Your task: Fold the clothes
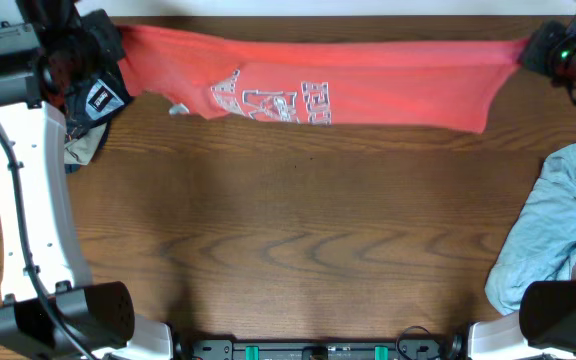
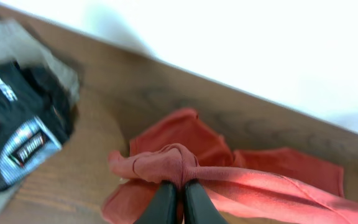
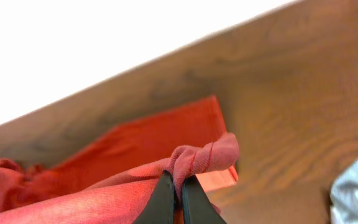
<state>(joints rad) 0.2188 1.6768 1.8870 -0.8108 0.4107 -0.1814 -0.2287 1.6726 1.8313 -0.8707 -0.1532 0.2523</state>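
Nearest the arm bases, the brown wood-grain table lies bare in front of the coral-red short-sleeved T-shirt. That open stretch reads as the working ground for laying the shirt flat. To the near right of the shirt, well apart from it, a crumpled pale blue-grey garment sits in a heap by the table's edge. Judging from its place, it is parked out of the way for a later turn. Just off the shirt's left end, a black garment with a white woven label lies bunched over some beige cloth, likewise set aside.

The shirt itself runs as a long band along the far side of the table, pulled taut from end to end, with its grey-white lettering showing left of its middle. Both arms hold it that way. The left gripper is clenched on a gathered knot of fabric at the shirt's left end, the cloth pinched between its fingers. The right gripper is clamped the same way on a rolled corner at the right end. Holding the opposite ends apart likely draws out wrinkles and straightens an edge, so the cloth can come down flat on the bare wood. Beyond each grip, loose red folds rest on the table close to its far edge.
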